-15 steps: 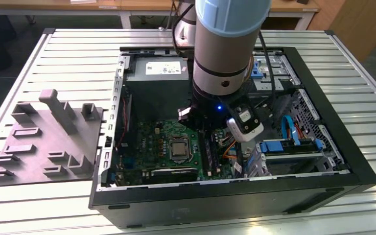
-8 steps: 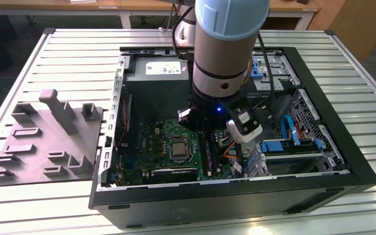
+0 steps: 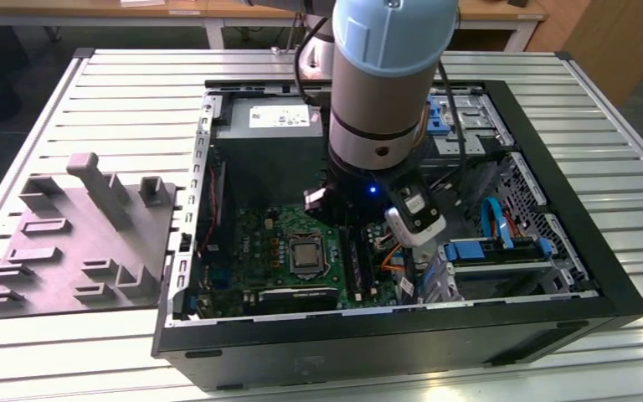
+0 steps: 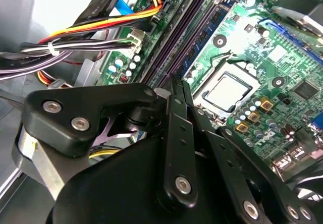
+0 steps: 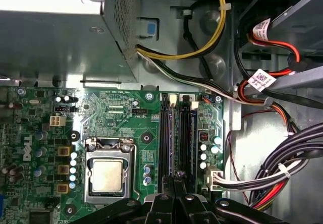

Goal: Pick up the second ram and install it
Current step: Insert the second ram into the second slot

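Observation:
My gripper (image 4: 176, 80) is shut, its two black fingers pressed flat together with nothing visible between them. In both wrist views the tips (image 5: 177, 175) hang right over the long dark memory slots (image 5: 179, 138) on the green motherboard (image 3: 277, 251). I cannot tell how far above the slots (image 4: 187, 27) they hang. The second ram is hidden: I cannot tell a strip apart from the dark slots. In the exterior view the arm (image 3: 388, 84) reaches straight down into the open computer case (image 3: 411, 339), over the slots (image 3: 355, 264).
The silver processor (image 5: 107, 176) sits beside the slots. Bundled cables (image 5: 282, 176) crowd their other side. The grey power-supply box (image 3: 271, 126) fills the case's far end. A grey plastic tray (image 3: 76, 243) with upright blocks lies on the slatted table at the exterior view's left.

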You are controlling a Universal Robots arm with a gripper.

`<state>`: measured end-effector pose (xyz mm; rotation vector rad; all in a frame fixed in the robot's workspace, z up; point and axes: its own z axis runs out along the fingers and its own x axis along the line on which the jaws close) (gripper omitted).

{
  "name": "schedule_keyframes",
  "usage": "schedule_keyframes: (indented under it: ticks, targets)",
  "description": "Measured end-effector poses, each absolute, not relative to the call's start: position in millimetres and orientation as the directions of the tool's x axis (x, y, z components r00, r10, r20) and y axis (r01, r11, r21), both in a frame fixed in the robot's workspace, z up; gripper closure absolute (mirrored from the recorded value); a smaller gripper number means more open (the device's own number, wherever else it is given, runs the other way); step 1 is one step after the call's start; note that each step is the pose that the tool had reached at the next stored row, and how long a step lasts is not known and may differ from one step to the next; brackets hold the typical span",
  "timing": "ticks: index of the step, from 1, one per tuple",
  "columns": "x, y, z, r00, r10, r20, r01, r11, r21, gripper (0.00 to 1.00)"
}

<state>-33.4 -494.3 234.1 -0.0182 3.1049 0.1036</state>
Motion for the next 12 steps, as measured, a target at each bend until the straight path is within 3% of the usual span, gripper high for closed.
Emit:
schedule_keyframes:
  ticks: [12]
  targets:
    - [-33.5,-494.1,231.7,-0.999,-0.010,-0.035,-0.013,0.998,0.067,0.89]
